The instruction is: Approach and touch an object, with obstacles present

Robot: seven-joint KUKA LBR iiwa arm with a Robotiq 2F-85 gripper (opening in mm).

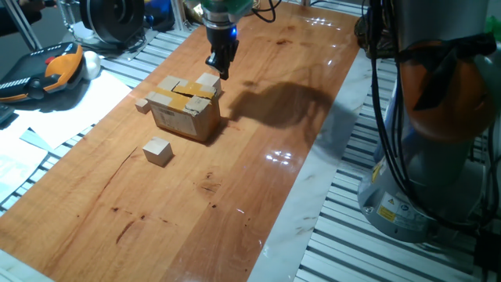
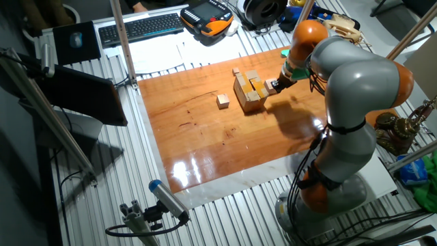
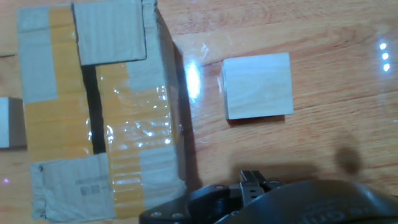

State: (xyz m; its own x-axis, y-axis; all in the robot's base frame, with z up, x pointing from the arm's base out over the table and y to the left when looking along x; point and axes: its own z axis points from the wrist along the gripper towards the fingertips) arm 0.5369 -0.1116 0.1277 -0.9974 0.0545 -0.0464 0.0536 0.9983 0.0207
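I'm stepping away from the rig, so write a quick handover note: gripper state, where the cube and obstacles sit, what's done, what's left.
Gripper: hangs over the table just behind the cardboard box; shut, holding nothing.
Target cube: on the table beside the box, separated by a narrow gap, right under the hand camera.
Obstacles: taped box; a cube-sized block in front of it; a tiny block at its far side.
Done: approach past the box.
Left: final descent to touch the cube; no contact visible yet.

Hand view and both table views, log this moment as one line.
gripper: above cube | wooden cube: beside cardboard box, apart | contact: not yet
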